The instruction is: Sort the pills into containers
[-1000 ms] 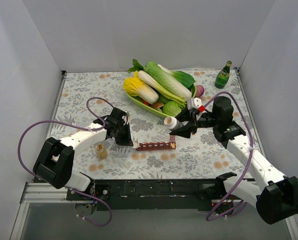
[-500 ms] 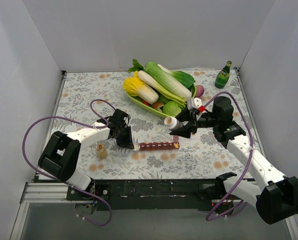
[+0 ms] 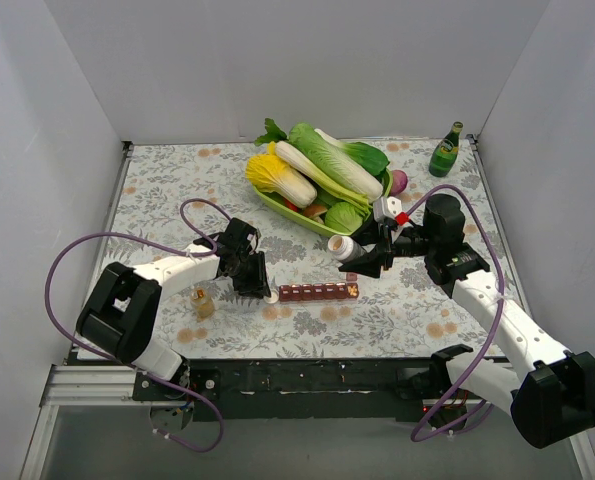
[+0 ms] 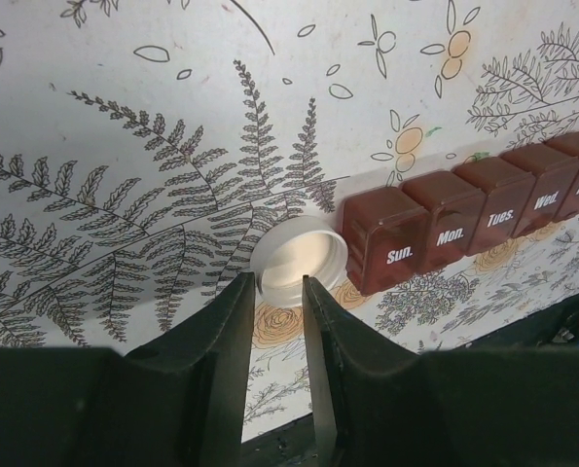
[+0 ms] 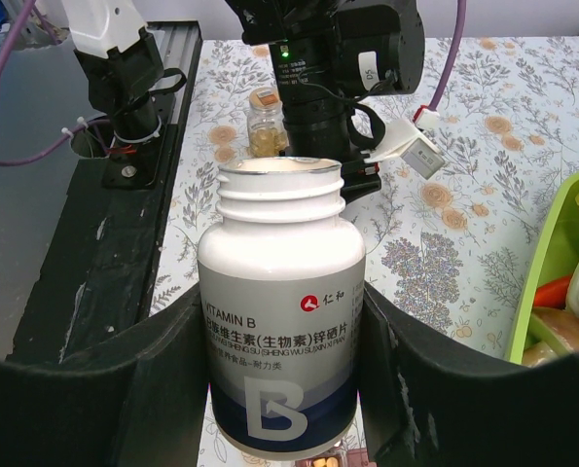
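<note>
Left pincer [image 4: 279,284] a crack open, empty — right pincer [image 5: 281,336] clamped round the bottle [image 5: 279,263].
Just off our left tips lies the white cap [image 4: 299,261], beside the pill organiser [image 4: 464,219]; at its far end, pills [image 3: 349,291] show as specks. Tiny, light, rolly — we'd pour, not pinch.

Cap [image 3: 272,297] just left of organiser [image 3: 318,292]

The whole table [image 3: 157,190] is seen from above, behind the arms. The pill organiser [image 4: 464,219], shared with that view, is shown close from the left wrist; the right wrist view is turned leftward.
</note>
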